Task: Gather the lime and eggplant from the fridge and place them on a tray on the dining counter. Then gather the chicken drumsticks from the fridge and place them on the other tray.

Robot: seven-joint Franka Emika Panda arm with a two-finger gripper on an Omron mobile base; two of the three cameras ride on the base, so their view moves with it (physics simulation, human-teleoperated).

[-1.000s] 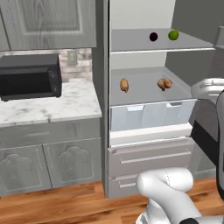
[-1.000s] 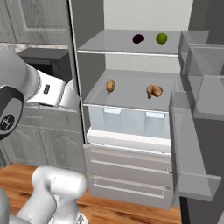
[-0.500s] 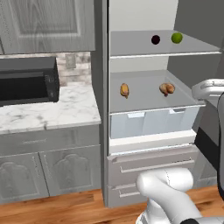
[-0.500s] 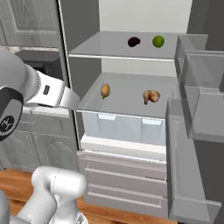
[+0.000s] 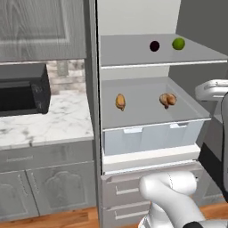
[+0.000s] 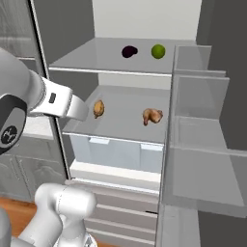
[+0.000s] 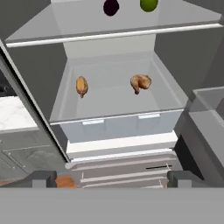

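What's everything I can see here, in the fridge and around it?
lime: one, green, upper fridge shelf, right of the eggplant
eggplant: one, dark purple, upper fridge shelf
chicken drumsticks: two, golden brown, lower shelf, apart from each other
crisper drawers: two, pale translucent, under the lower shelf
microwave: one, black, on the marble counter left of the fridge
door bins: clear, on the open fridge door
gripper: one, dark fingertips, open, facing the fridge

Arm: white Franka Panda with dark joints; base link low in the frame in both base views, upper links at the right edge of the left base view and upper left of the right base view. Gripper: jaws spread wide, fingertips at bottom corners, nothing between them.
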